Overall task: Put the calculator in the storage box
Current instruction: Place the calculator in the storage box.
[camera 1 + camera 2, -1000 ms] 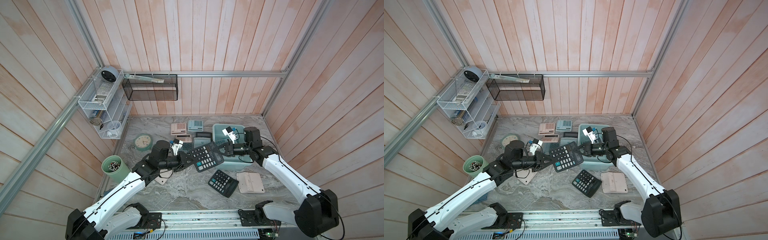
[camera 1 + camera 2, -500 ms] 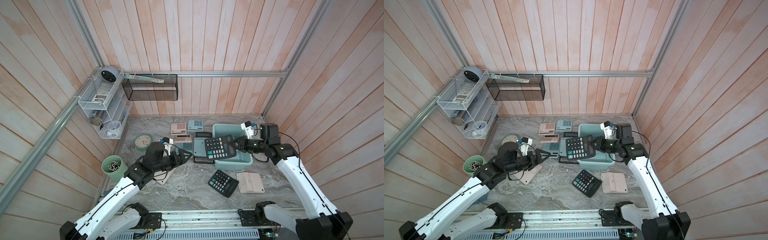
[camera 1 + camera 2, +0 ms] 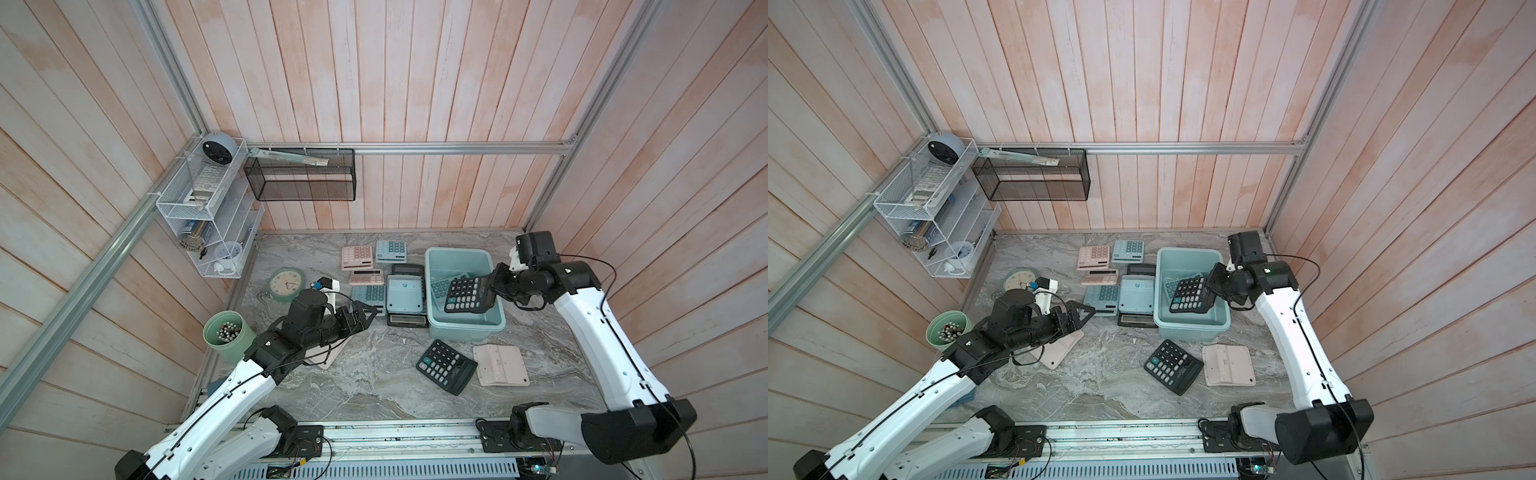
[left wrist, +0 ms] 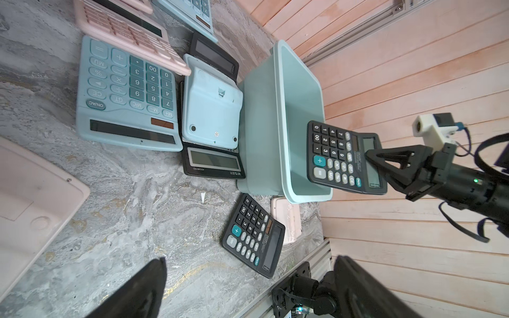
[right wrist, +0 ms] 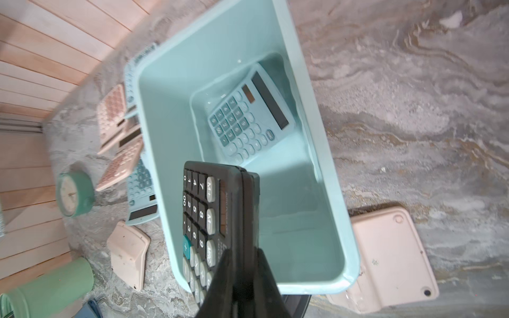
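Because the calculator [image 3: 467, 294] must drop inside, the right end effector [image 3: 493, 286] pinches its display end, holding it tilted over the storage box [image 3: 467, 330]; the left end effector [image 3: 368, 318], spread and empty, sits clear of it.

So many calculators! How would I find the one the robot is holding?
Find the pale teal storage box on the marble table, on the robot's right. Held over its open top, pinched in the right claw, is a black calculator. It is the only calculator off the table; its black twin lies flat outside the box.
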